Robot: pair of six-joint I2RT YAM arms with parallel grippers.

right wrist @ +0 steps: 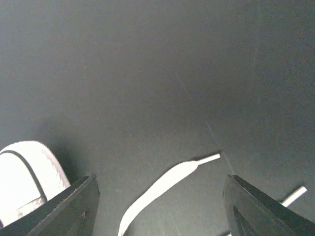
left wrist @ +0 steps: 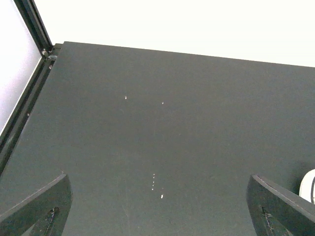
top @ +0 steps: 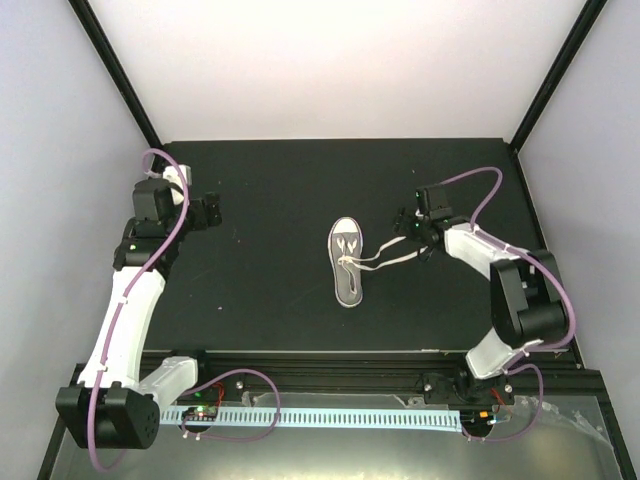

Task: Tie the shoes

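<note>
The grey sneaker (top: 347, 262) with white sole lies in the middle of the black table, toe pointing away. Its white laces (top: 388, 260) trail loose to the right. My right gripper (top: 409, 232) is open just above the lace ends. In the right wrist view one flat lace (right wrist: 167, 184) with its tip lies on the table between the open fingers (right wrist: 74, 209), a second lace tip (right wrist: 294, 196) shows at the right, and the white toe cap (right wrist: 24, 177) at the left. My left gripper (top: 207, 211) is open and empty, far left of the shoe.
The black table (top: 270, 300) is bounded by a black frame and white walls. The left wrist view shows bare table (left wrist: 162, 137), the back left corner post (left wrist: 34, 24) and a sliver of the white shoe (left wrist: 309, 186) at the right edge.
</note>
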